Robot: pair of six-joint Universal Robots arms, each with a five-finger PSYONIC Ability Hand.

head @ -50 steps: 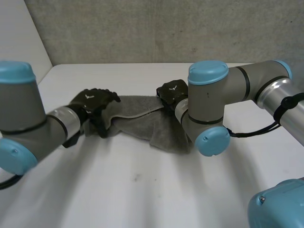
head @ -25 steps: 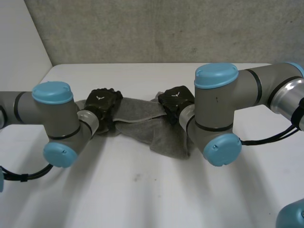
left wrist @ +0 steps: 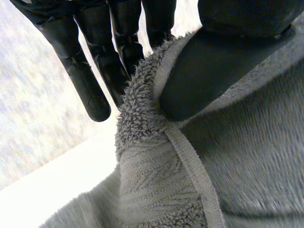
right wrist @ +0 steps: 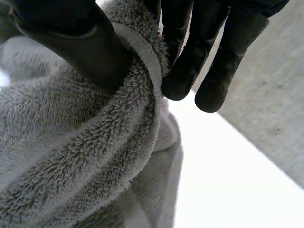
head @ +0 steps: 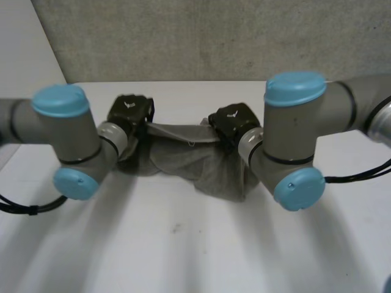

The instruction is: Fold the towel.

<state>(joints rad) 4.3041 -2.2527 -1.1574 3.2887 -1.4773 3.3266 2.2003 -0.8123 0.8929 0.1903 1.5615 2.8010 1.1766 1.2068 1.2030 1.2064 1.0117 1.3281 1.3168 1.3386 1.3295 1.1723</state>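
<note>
A grey terry towel [head: 183, 160] hangs between my two hands above the white table [head: 183, 244], its top edge stretched taut and its lower part sagging down to the tabletop. My left hand [head: 130, 112] pinches the towel's left top corner; in the left wrist view the thumb [left wrist: 213, 66] presses the hemmed edge of the towel [left wrist: 180, 156] against the fingers [left wrist: 90, 80]. My right hand [head: 230, 122] grips the right top corner, with the thumb [right wrist: 80, 47] clamping the towel [right wrist: 80, 152] against the fingers [right wrist: 190, 57].
A grey concrete wall [head: 201, 36] stands behind the table's far edge. My two arms, left arm [head: 61, 143] and right arm [head: 293, 140], reach in over the near half of the table on either side of the towel.
My left hand has closed on the towel's left corner and risen. Both hands have lifted the top edge, which now runs straight between them, and the elbows have swung upward.
</note>
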